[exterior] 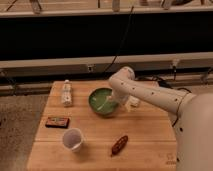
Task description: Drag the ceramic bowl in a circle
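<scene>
The ceramic bowl (pixel 102 101), round, shallow and green with pale streaks inside, sits at the back middle of the wooden table (pixel 150 135). My white arm reaches in from the right, bends above the bowl and comes down at its right rim. The gripper (pixel 124 104) is at that right edge of the bowl, touching or just over the rim. Its lower part is hidden against the bowl and the arm.
A small white bottle (pixel 66 93) lies at the back left. A dark flat packet (pixel 57 121) lies left of centre. A translucent plastic cup (pixel 73 139) stands at the front. A brown snack (pixel 119 145) lies at the front middle. A dark wall with rails runs behind the table.
</scene>
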Action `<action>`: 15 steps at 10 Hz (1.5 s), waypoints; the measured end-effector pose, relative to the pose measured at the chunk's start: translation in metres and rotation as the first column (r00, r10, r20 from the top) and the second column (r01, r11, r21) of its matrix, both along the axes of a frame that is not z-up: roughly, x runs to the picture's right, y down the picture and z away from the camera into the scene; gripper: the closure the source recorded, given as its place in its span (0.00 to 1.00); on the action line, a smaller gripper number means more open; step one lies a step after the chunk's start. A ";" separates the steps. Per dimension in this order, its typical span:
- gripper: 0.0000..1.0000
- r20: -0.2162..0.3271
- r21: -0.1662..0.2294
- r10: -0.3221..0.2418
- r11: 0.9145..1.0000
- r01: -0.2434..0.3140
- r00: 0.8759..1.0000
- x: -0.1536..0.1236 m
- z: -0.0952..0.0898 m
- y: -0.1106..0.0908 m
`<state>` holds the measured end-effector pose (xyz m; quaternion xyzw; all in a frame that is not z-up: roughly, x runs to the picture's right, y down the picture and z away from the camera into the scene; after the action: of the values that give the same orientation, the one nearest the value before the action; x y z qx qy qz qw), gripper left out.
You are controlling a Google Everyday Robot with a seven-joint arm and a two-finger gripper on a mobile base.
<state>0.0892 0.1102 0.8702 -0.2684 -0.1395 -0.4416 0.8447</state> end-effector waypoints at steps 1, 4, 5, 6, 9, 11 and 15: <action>0.20 0.001 -0.003 0.000 1.000 0.000 1.000 0.000 0.000 0.000; 0.20 0.013 -0.011 0.000 1.000 0.000 1.000 -0.001 0.003 0.001; 0.20 0.015 -0.013 0.000 1.000 0.000 1.000 -0.002 0.003 0.001; 0.20 0.018 -0.016 0.000 1.000 0.000 1.000 -0.002 0.003 0.001; 0.20 0.029 -0.027 -0.002 1.000 0.003 1.000 -0.004 0.005 0.001; 0.20 0.034 -0.032 -0.003 0.999 0.004 0.999 -0.005 0.006 0.001; 0.20 0.050 -0.048 -0.007 0.999 0.009 0.999 -0.006 0.007 0.002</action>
<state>0.0835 0.1122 0.8774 -0.2779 -0.1701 -0.4482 0.8325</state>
